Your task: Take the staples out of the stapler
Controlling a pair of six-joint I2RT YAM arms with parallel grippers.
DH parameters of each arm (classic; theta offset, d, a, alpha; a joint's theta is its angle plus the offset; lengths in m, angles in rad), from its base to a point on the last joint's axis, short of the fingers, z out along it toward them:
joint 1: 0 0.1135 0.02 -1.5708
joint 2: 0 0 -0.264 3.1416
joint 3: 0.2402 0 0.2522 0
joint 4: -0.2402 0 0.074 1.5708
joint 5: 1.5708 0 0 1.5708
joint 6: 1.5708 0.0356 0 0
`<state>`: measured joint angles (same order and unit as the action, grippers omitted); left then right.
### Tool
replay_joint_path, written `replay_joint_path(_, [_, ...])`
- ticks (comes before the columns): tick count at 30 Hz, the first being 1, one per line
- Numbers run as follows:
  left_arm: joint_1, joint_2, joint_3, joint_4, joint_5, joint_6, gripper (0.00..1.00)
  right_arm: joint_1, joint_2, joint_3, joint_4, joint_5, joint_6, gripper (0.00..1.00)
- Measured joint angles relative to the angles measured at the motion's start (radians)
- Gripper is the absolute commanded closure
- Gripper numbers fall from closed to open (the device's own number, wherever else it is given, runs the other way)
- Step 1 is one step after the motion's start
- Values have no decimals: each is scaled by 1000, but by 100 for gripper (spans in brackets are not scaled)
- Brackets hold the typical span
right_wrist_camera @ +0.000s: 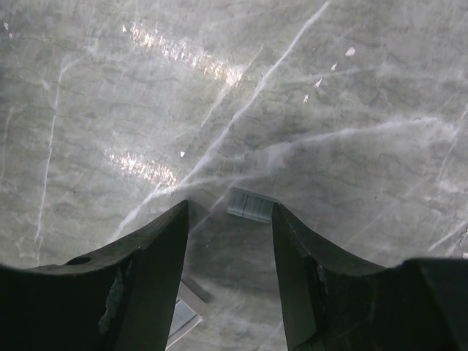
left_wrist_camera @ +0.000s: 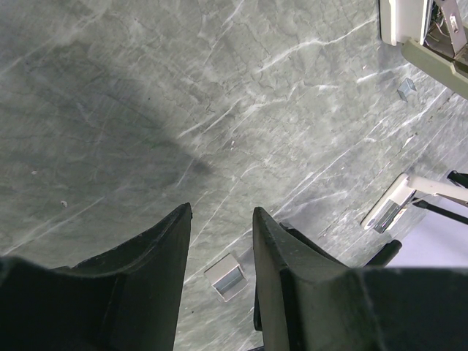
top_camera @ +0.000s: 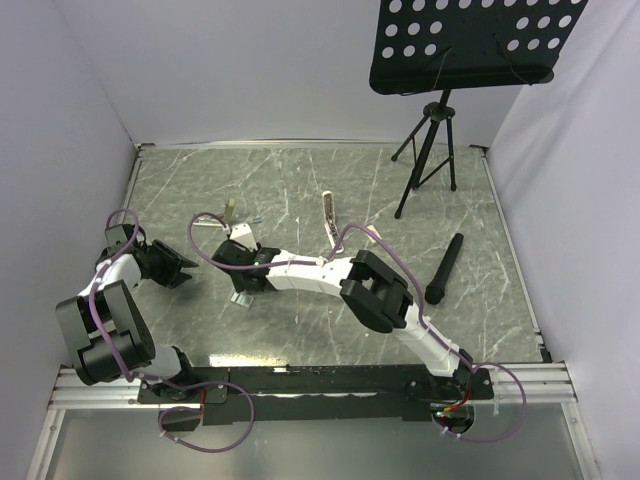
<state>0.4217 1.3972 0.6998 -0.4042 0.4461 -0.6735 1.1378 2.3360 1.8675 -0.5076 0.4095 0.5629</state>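
Observation:
The stapler (top_camera: pixel 328 215) is a slim pale bar lying on the table behind the right forearm, away from both grippers. My right gripper (top_camera: pixel 238 270) reaches across to the left half of the table. In the right wrist view it (right_wrist_camera: pixel 230 206) is open, with bare table between the fingers. A short grey ridged block of staples (right_wrist_camera: pixel 252 205) lies on the table just past the tips. My left gripper (top_camera: pixel 185 272) (left_wrist_camera: pixel 222 212) is open too, with nothing in it. A small white-grey block (left_wrist_camera: pixel 227 276) lies on the table below its gap.
A white bar with a silvery end (left_wrist_camera: pixel 395 201) and a white-and-beige piece with metal inside (left_wrist_camera: pixel 420 36) lie to the left gripper's right. A flat grey piece (right_wrist_camera: pixel 181 316) shows behind the right gripper's left finger. A black rod (top_camera: pixel 445 268) and a stand's tripod (top_camera: pixel 428 160) are on the right.

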Motion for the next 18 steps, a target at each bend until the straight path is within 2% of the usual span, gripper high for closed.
replay_joint_path(10, [0, 0, 0, 0, 0, 0, 56, -10, 1, -5, 19, 18, -19, 35])
replay_joint_path(18, [0, 0, 0, 0, 0, 0, 56, -16, 1, -5, 16, 35, -32, 42])
